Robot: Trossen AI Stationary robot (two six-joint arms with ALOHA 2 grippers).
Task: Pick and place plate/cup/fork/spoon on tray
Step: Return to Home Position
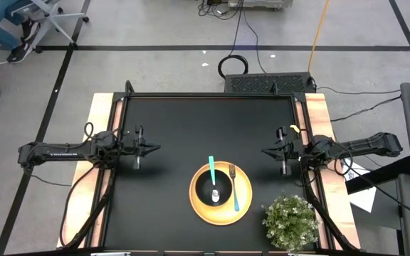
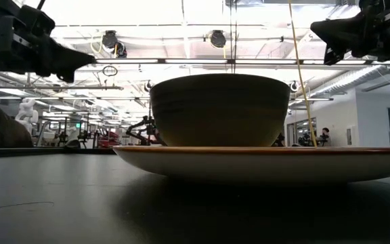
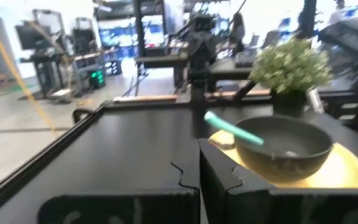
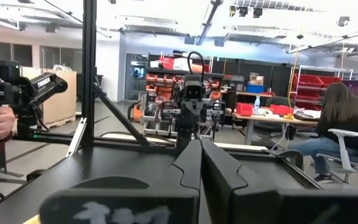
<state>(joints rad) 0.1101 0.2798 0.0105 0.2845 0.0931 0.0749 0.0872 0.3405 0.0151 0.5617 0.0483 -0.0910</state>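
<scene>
The cup (image 1: 207, 193) sits on the tray (image 1: 223, 217), the spoon (image 1: 212, 174) propped in it and the fork (image 1: 234, 190) flat beside it. A potted plant (image 1: 290, 220) stands near on the black table (image 1: 184, 121). At opposite edges the left claw (image 1: 155, 148) and right claw (image 1: 265, 151) hover, pinched closed, empty. Beyond, a person (image 4: 335, 118) sits among workshop shelving.

spoon (image 1: 213, 176) in cup (image 1: 208, 193), cup on tray (image 1: 198, 207) — fork (image 1: 234, 190) alongside
</scene>
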